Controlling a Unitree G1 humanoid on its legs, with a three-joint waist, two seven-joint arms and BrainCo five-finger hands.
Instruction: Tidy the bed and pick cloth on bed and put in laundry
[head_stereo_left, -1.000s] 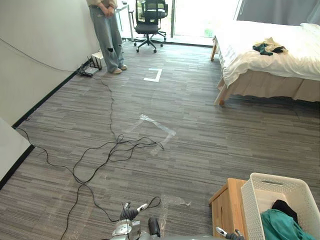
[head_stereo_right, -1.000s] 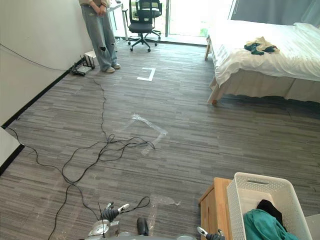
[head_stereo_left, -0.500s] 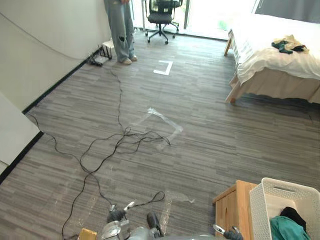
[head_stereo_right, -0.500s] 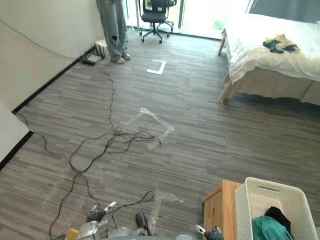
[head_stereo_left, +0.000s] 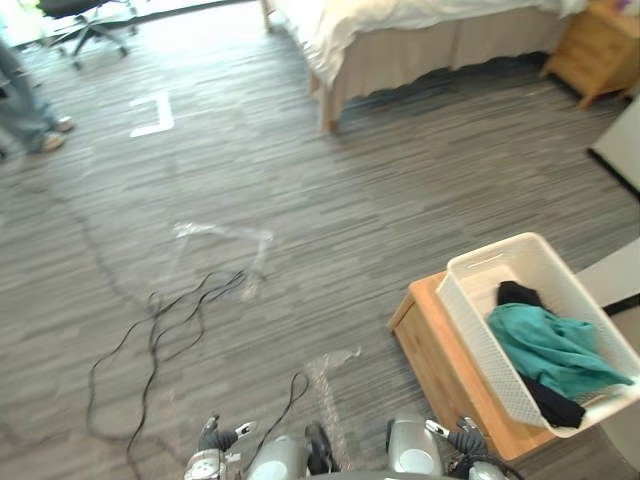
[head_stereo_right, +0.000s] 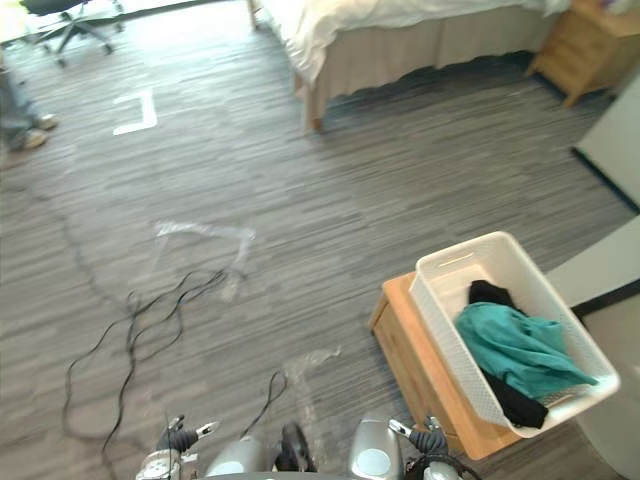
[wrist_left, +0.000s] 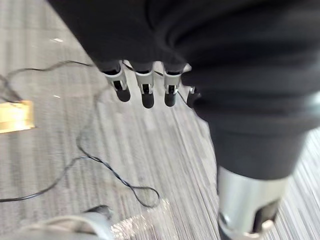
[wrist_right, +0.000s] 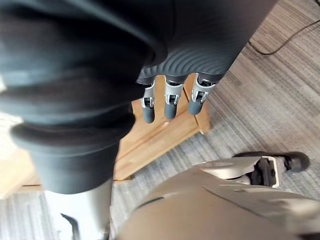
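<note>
Teal cloth (head_stereo_left: 548, 348) lies crumpled in the basket (head_stereo_left: 475, 340), at 4 o'clock in the eye views. Black cloth (head_stereo_left: 518, 294) sits under and behind it, with one end showing at the basket's near side. The white lattice basket rests on a low wooden stand (head_stereo_left: 430, 340) and overhangs its right edge.

The bed (head_stereo_left: 420, 30) is at 12 to 1 o'clock, well apart from the basket, with a white sheet hanging over a beige skirt. A nightstand (head_stereo_left: 598, 48) stands at 2 o'clock, just beside the bed.

The right hand (head_stereo_left: 466, 440) is at 5 o'clock, low and near the stand. Its fingers (wrist_right: 170, 105) hang straight and relaxed, holding nothing, with the stand's wood past them. The left hand (head_stereo_left: 213, 440) is at 7 o'clock. Its fingers (wrist_left: 145, 92) are also loose and empty above the floor (head_stereo_left: 400, 200).

Cables (head_stereo_left: 170, 315) loop at 8 to 9 o'clock. A white tape mark (head_stereo_left: 152, 115) is at 11 o'clock. A person's shoe (head_stereo_left: 50, 140) is at 10 o'clock and a chair (head_stereo_left: 85, 25) is at the top left.
</note>
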